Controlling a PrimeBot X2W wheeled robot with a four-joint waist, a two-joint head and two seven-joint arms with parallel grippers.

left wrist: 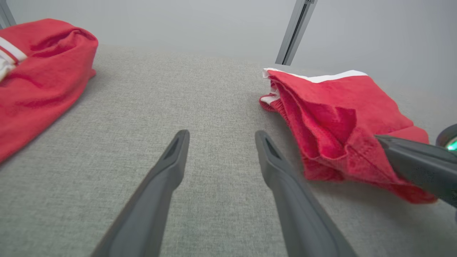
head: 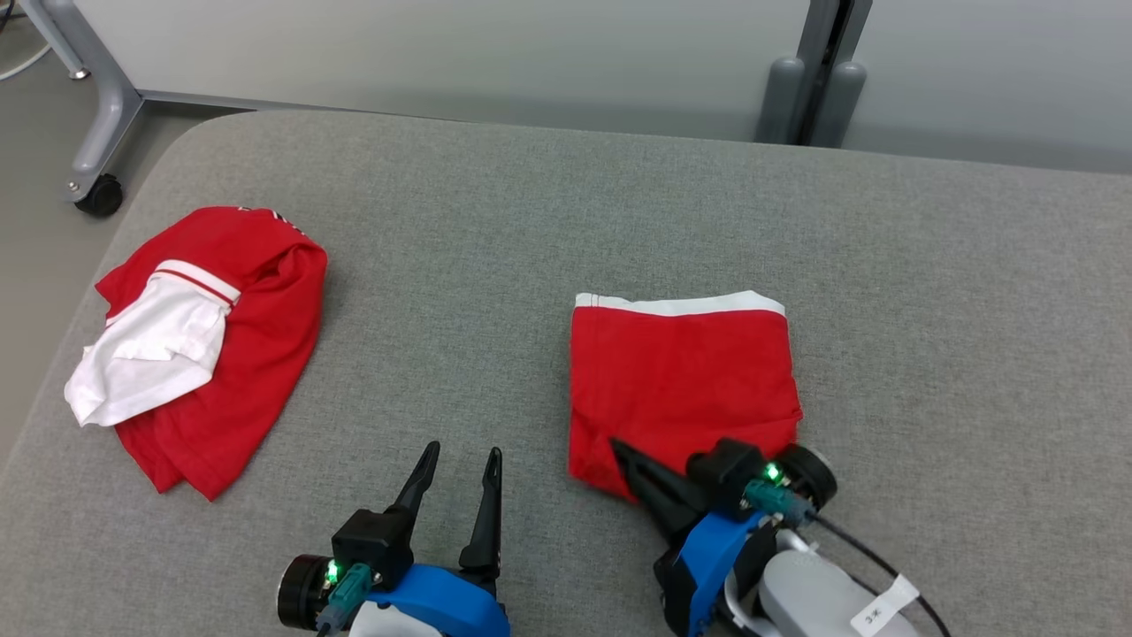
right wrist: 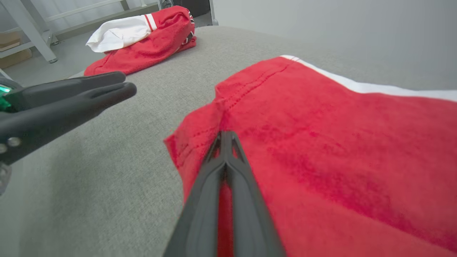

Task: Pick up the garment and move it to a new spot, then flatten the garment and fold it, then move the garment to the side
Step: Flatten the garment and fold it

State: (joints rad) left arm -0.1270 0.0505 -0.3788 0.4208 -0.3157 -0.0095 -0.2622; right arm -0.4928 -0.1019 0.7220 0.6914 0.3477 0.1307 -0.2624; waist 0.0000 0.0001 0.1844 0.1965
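Around midway between the near and far edges of the tabletop [head: 531, 203], right of centre, the folded red garment [head: 681, 380] lies flat, with its white waistband [head: 681, 305] toward the far edge. The right hand [head: 623, 453] is clamped together on its near-left corner. The left hand [head: 463, 451] stands apart and empty just beside it. The step in hand appears to be the move to the side: drag low and slowly so the stacked layers do not splay, and support the free corner if the fold opens. A crumpled red-and-white garment [head: 203, 345] occupies the left edge, so the right side offers the less obstructed path.
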